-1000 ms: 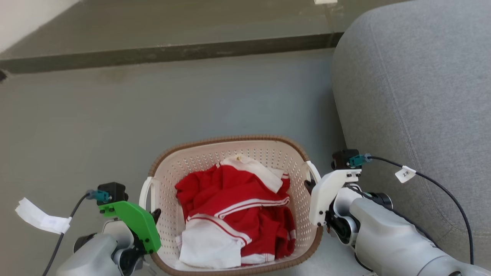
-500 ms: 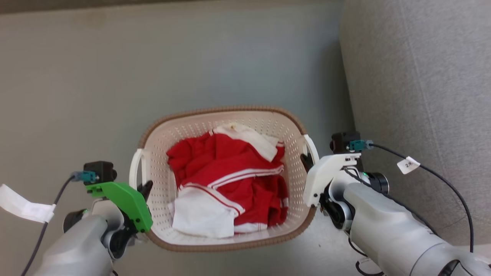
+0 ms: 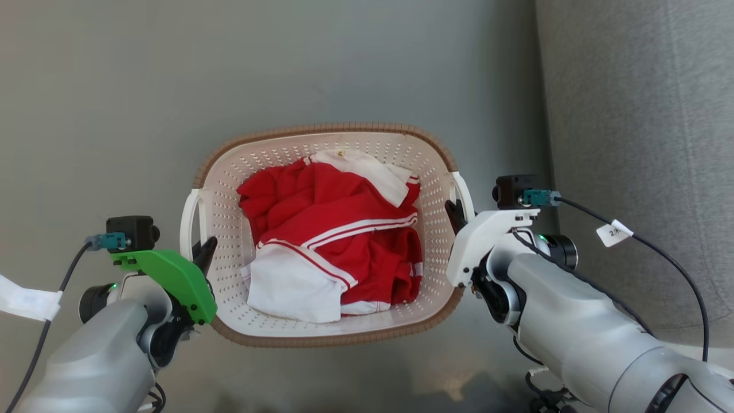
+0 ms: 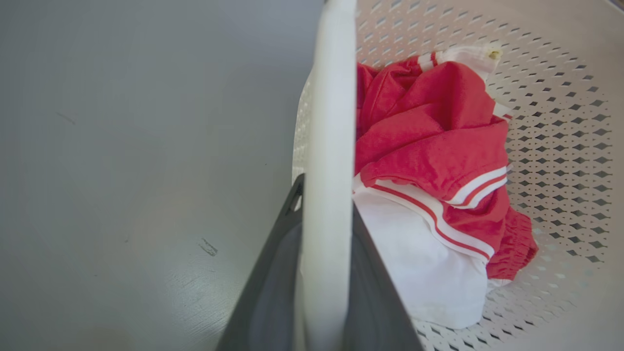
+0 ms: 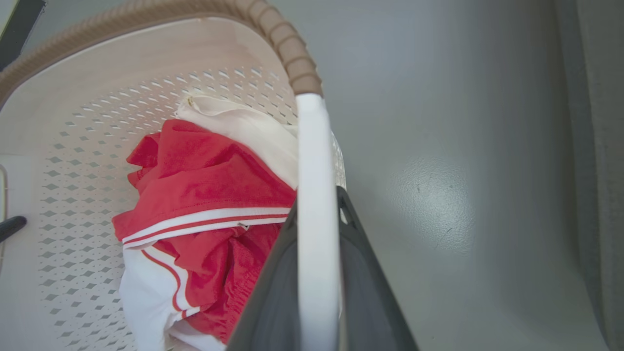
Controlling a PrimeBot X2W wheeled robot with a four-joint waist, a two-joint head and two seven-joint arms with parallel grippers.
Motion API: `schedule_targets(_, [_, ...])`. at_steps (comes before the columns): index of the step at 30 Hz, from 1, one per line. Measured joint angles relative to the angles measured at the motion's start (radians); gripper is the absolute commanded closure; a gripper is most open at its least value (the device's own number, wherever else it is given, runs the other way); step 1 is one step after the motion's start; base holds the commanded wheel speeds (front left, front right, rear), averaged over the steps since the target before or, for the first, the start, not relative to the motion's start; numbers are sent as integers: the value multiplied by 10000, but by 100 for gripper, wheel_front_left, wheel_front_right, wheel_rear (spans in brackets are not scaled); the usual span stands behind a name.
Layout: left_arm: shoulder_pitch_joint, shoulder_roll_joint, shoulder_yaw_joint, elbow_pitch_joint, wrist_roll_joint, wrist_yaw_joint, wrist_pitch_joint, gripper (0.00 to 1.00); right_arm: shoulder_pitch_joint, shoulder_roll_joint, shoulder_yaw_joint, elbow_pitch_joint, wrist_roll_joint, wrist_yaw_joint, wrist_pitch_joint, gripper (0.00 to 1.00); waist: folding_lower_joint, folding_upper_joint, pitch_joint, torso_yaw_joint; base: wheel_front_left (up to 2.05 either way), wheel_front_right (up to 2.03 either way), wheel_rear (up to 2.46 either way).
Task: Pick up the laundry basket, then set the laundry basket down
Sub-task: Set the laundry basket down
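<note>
Where the grey floor meets the grey upholstered sofa on the robot's right, the laundry basket sits between the two arms, its mouth open upward toward the head camera. Its long axis runs side to side across the robot's front, from one arm to the other. The short ends carry white handles that face the arms, and the brown woven-look rim curves round the near and far sides. Whether its base rests on the floor or hangs just above it, I cannot tell.

The left gripper is clamped on the left handle. In the left wrist view one dark finger lies on the outer side of the white bar and the other on the inner side, both pressed against it. The right gripper is closed on the right handle the same way, with a finger on each face of the bar (the right wrist view shows the brown rim joining the handle's far end).

Inside the basket lies a crumpled red garment with white stripes. A white piece of cloth lies toward the near left corner.

A small white tag hanging by the right wrist carries a "2" followed by a mark too small to read. A white paper flag hangs beside the left wrist, and any writing on it is too faint to make out.
</note>
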Motion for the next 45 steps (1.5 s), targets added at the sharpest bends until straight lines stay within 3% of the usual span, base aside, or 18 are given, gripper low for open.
schedule_targets(17, [-735,512,-217,-652,44,13,-533,100,-815,2,-58,-67,86,-155,-293,100,1,0,1880,65,0,0,0])
schedule_targets(45, [-1332,696,-391,-1053,267,19,-1099,100,-1407,69,-1223,109,-777,-155,-349,100,0,0,3237,266,0,0,0])
